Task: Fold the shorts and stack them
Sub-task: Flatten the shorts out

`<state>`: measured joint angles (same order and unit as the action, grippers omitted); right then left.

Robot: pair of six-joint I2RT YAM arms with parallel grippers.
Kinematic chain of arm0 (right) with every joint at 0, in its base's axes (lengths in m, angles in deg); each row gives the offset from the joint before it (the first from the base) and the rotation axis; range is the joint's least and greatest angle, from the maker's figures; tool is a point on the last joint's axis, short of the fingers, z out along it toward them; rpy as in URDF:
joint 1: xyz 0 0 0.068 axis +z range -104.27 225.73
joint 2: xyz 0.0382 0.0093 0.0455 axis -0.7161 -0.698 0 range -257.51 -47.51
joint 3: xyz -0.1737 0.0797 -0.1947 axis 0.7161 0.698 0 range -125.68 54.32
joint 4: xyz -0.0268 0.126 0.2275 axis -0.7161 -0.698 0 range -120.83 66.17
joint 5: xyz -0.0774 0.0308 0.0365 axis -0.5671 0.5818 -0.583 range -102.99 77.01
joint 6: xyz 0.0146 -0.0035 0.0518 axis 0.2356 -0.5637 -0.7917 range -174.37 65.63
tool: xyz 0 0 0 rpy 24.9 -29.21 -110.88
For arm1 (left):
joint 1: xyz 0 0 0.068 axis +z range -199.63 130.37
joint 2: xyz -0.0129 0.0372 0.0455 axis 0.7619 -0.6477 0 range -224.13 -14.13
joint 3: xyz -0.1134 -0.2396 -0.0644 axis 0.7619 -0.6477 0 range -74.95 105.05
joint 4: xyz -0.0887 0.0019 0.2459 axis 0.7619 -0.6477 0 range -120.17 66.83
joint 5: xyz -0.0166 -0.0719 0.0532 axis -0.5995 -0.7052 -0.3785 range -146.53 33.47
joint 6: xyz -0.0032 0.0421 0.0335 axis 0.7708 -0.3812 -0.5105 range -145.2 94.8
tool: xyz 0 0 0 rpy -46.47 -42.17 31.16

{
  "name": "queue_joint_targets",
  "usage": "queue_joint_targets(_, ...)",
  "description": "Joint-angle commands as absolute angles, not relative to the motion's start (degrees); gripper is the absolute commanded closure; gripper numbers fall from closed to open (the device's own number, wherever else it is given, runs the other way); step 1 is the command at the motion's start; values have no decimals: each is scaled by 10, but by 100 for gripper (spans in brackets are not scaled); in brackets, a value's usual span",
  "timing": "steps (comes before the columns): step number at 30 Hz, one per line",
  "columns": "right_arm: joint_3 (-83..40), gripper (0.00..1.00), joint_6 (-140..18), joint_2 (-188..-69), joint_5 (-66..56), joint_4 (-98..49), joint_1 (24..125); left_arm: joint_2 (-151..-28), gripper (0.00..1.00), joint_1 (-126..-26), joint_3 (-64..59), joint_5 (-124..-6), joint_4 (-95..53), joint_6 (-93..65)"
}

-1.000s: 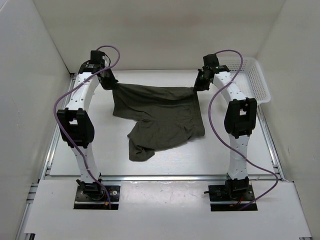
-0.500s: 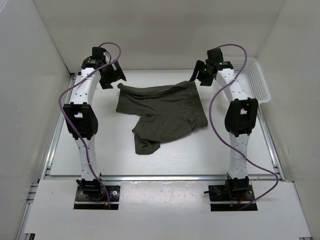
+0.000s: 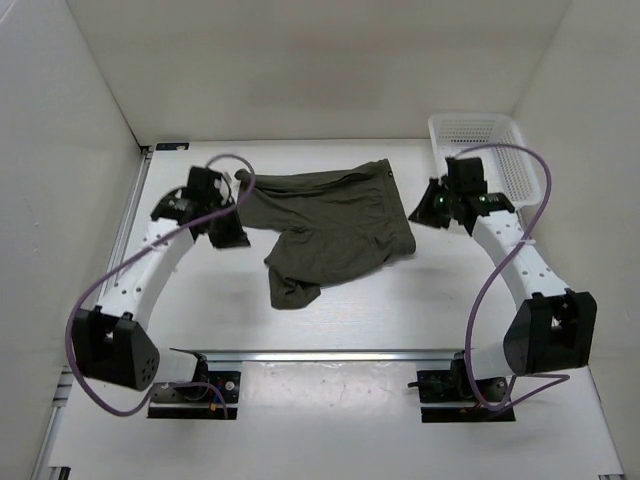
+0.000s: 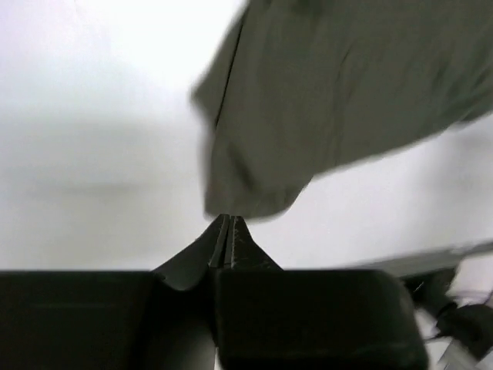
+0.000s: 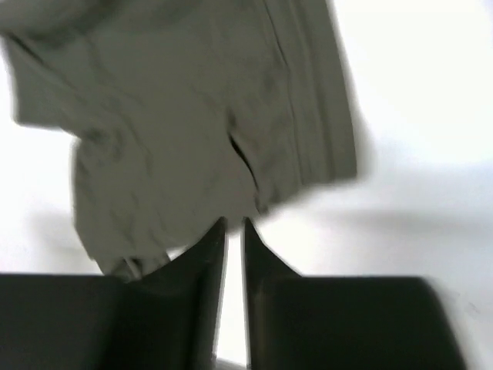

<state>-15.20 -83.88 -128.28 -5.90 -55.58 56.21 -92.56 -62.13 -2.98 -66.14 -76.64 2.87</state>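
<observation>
- Top external view: the dark olive-green wrinkly fabric shorts (image 3: 330,225) are lying spread on the flat white table (image 3: 200,300), to the left of the white slatted plastic basket (image 3: 520,170) and wholly outside it.
- The long axis of the shorts is running left to right. The waistband (image 3: 400,215) is forming the end nearer the basket, and the two legs are pointing away from it, one of them bunching toward the arm bases.
- The black two-finger left gripper (image 3: 232,228) is sitting at the leg end, the side of the shorts farthest from the basket, just beside the cloth edge.
- The black two-finger right gripper (image 3: 422,210) is hovering between the waistband and the basket, just beside the waistband. Each gripper is lying about equally near to its own end of the shorts.
- Left wrist view: the left gripper (image 4: 227,223) is showing its jaws pressed together with nothing between them. A leg hem (image 4: 254,177) of the shorts is lying just ahead of the tips, with the cloth spreading up and to the right.
- Right wrist view: the right gripper (image 5: 233,227) is showing its jaws a thin slit apart, gripping nothing. The waistband (image 5: 316,100) is lying ahead, its ribbed band running away from the tips.
</observation>
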Motion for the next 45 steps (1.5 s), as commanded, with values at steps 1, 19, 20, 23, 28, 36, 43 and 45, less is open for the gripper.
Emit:
queue_joint_targets(1,-58,75,-853,-1283,-11,-549,556,-889,83,-666,-136,-680,-751,76)
queue_joint_targets(19,-61,40,-909,-1458,35,-435,556,-1091,27,-843,-228,-647,-603,143)
queue_joint_targets(20,-76,43,-909,-1465,25,-435,556,-1099,33,-843,-223,-639,-603,137)
queue_joint_targets(23,-105,55,-909,-1488,7,-435,556,-1112,74,-843,-207,-623,-603,125)
queue_joint_targets(28,-161,100,-892,-1522,-42,-463,550,-1098,90,-794,-163,-585,-641,86)
queue_joint_targets(36,-182,100,-886,-1488,-73,-483,533,-998,90,-697,-6,-398,-854,32)
queue_joint_targets(43,-171,100,-892,-1476,-61,-483,527,-925,88,-662,-7,-444,-885,67)
queue_joint_targets(45,-155,100,-892,-1476,-61,-483,527,-890,78,-662,-82,-485,-885,99)
